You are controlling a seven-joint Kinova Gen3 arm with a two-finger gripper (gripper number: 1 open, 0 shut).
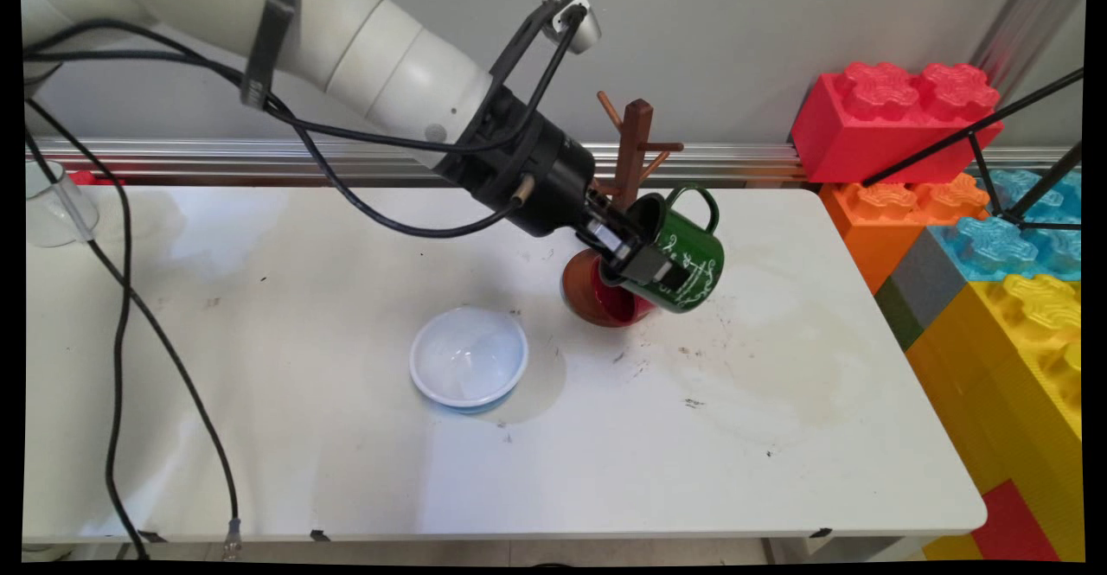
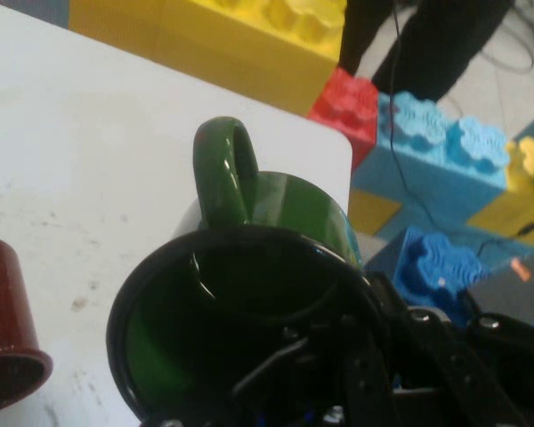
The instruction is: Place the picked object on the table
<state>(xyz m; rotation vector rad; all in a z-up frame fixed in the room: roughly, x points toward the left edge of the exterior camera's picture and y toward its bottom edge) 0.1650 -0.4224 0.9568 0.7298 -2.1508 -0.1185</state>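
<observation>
My gripper [image 1: 638, 257] is shut on the rim of a green mug [image 1: 687, 257] with white markings, holding it tilted in the air above the table [image 1: 346, 471]. In the hand view the green mug [image 2: 249, 302] fills the middle, its handle [image 2: 221, 169] pointing up and its dark inside facing the camera. A red mug [image 1: 597, 298] hangs on the mug tree right under the green one; its edge, the red mug [image 2: 4, 338], shows at the hand view's left. A brown wooden mug tree [image 1: 636, 147] stands just behind the gripper.
A white bowl [image 1: 469, 357] with a blue outside sits on the table left of the mugs. Large toy bricks, red [image 1: 891, 117], orange, blue and yellow [image 1: 1020, 359], are stacked past the table's right edge. A clear container [image 1: 54, 203] stands at the far left.
</observation>
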